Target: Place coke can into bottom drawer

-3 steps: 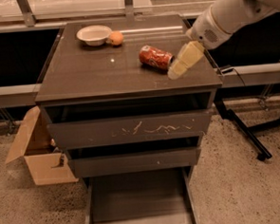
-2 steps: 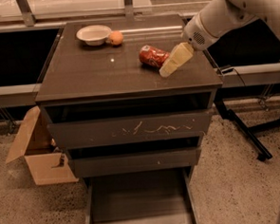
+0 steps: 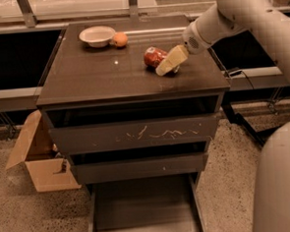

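The coke can (image 3: 152, 57) lies on its side on the cabinet top (image 3: 98, 74), right of the middle. My gripper (image 3: 170, 61) reaches in from the right and sits at the can's right end, covering part of it. The bottom drawer (image 3: 143, 209) is pulled out at floor level, and its flat grey floor is bare. The can rests on the cabinet top, not lifted.
A white bowl (image 3: 97, 35) and an orange fruit (image 3: 120, 39) sit at the back of the cabinet top. The scratched top drawer (image 3: 136, 134) and middle drawer (image 3: 141, 167) are closed. A cardboard box (image 3: 39, 156) stands on the floor at left. My arm and body (image 3: 281, 173) fill the right side.
My gripper has moved left and closer to the can, from beside it to over its right end. The can has not moved.
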Available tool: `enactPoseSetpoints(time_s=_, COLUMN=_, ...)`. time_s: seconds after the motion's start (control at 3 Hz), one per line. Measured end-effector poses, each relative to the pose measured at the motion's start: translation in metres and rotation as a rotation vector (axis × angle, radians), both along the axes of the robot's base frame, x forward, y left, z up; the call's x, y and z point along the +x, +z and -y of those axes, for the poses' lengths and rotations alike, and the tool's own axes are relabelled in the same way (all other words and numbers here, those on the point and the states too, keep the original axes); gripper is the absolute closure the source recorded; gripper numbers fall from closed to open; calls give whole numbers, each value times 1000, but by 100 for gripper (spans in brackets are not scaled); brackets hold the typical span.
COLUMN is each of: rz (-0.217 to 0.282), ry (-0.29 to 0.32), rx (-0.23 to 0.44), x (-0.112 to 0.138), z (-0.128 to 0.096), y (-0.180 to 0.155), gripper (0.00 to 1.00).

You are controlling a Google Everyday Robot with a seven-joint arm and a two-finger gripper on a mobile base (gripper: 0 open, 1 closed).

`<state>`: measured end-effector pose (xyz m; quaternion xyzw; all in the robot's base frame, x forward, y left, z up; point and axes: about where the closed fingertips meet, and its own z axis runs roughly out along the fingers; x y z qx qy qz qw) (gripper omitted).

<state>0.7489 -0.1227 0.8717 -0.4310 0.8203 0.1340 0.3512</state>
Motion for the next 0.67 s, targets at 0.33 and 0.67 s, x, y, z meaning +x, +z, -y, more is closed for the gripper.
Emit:
enactPoseSetpoints(time_s=0.33, rz=-2, ry=-12, rx=21, x=20, z=-8, y=-10, gripper=0)
enactPoseSetpoints(time_s=0.67, rz=-6, ry=-17, rx=32, x=36, z=-16, y=-21, gripper=19)
